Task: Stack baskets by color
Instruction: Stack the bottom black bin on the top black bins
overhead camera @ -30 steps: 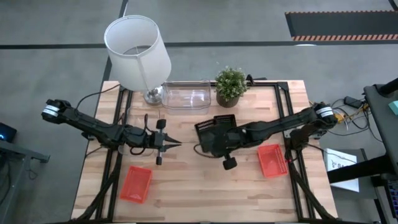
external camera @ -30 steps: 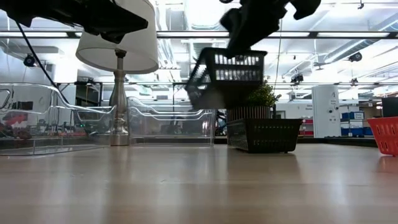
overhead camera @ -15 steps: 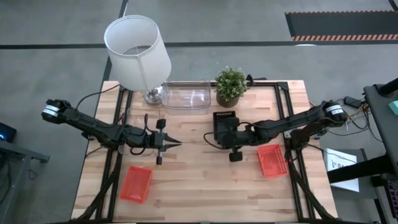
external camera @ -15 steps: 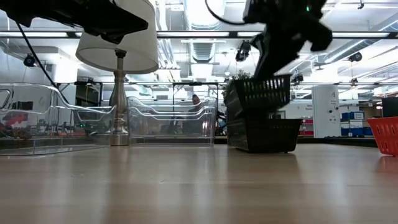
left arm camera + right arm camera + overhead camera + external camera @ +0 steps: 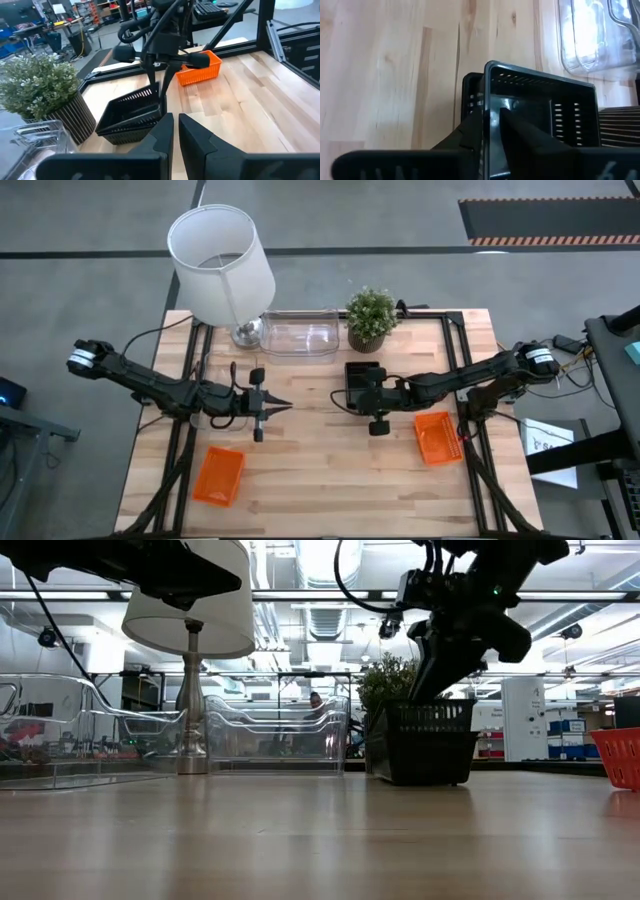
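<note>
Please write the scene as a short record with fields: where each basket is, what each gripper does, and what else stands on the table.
black baskets: two nested as one stack, in front of the plant
orange baskets: one at the near left of the table, one at the near right, apart
clear baskets: stack at the far edge, beside the lamp, and one apart under the left arm
right gripper: astride the near wall of the top black basket
left gripper: shut, empty, over the middle of the table
other things: lamp, plant
</note>
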{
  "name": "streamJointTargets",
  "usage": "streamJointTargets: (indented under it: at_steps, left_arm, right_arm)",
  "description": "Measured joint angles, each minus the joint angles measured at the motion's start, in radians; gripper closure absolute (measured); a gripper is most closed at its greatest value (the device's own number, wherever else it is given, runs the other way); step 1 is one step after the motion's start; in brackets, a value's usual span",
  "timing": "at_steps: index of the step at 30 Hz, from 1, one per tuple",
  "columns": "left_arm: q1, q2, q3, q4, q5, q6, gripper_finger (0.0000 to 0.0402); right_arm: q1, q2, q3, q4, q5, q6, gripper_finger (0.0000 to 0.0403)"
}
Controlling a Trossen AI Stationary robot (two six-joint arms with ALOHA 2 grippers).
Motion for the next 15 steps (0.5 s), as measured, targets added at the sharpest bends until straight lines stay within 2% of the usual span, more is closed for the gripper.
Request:
streamJointTargets:
  at_steps: [15]
  left_arm:
    - [0.000, 0.000, 0.000, 0.019, 0.000, 0.000, 0.0391]
  right_arm:
    - [-0.002, -0.001, 0.049, -0.011, -0.001, -0.016, 0.0256]
